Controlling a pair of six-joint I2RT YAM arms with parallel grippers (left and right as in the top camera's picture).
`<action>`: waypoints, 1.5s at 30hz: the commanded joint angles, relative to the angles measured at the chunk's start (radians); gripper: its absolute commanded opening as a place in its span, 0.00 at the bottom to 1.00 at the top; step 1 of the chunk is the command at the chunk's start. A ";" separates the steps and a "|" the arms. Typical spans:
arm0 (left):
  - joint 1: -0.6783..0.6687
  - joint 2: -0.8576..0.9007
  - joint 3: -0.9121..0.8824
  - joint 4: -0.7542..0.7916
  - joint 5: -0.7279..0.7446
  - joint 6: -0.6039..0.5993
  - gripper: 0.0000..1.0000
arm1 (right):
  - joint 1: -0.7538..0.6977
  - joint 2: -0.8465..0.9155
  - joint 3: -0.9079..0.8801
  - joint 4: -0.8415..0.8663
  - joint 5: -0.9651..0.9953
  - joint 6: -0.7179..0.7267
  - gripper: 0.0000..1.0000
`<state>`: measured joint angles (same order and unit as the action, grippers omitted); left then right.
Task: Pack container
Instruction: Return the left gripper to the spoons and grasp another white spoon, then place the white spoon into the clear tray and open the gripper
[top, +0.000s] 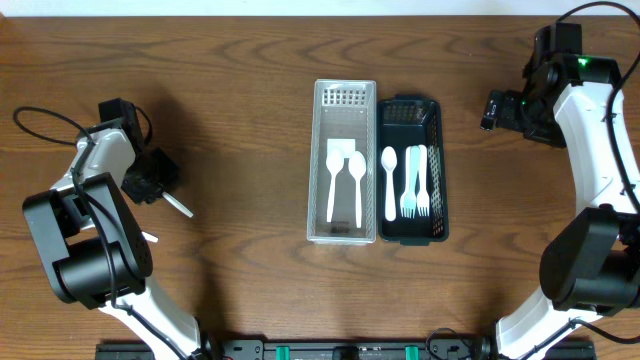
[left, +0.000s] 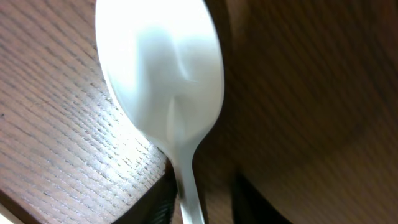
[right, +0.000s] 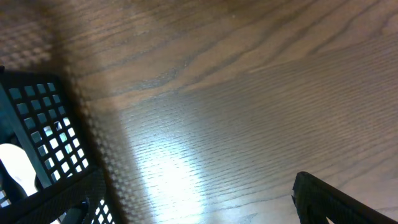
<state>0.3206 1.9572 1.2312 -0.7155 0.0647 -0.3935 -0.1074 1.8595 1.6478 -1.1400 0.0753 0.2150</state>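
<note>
white spoon, handle between left fingers

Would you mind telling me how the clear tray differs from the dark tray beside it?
The clear tray is see-through and holds two white utensils; the dark tray holds a spoon plus forks. The clear tray is longer. Both are perforated rectangles, side by side.

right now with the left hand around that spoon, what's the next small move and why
Probably finish closing the left hand on the spoon before lifting. The left wrist view shows its handle between the fingers with a gap on one side, so the grip looks unfinished. After that it likely belongs on the table to the left of the trays.
</note>
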 joint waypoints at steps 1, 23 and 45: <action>0.005 0.051 -0.012 -0.012 0.007 0.004 0.24 | -0.006 -0.001 -0.002 -0.001 0.004 -0.015 0.99; -0.129 -0.253 0.026 -0.138 0.006 0.099 0.06 | -0.006 -0.001 -0.002 0.000 0.003 -0.014 0.99; -0.958 -0.394 0.084 -0.023 0.009 0.077 0.06 | -0.005 -0.001 -0.002 0.002 0.003 -0.014 0.99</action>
<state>-0.6292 1.5101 1.3025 -0.7635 0.0803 -0.3069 -0.1074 1.8591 1.6478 -1.1370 0.0753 0.2150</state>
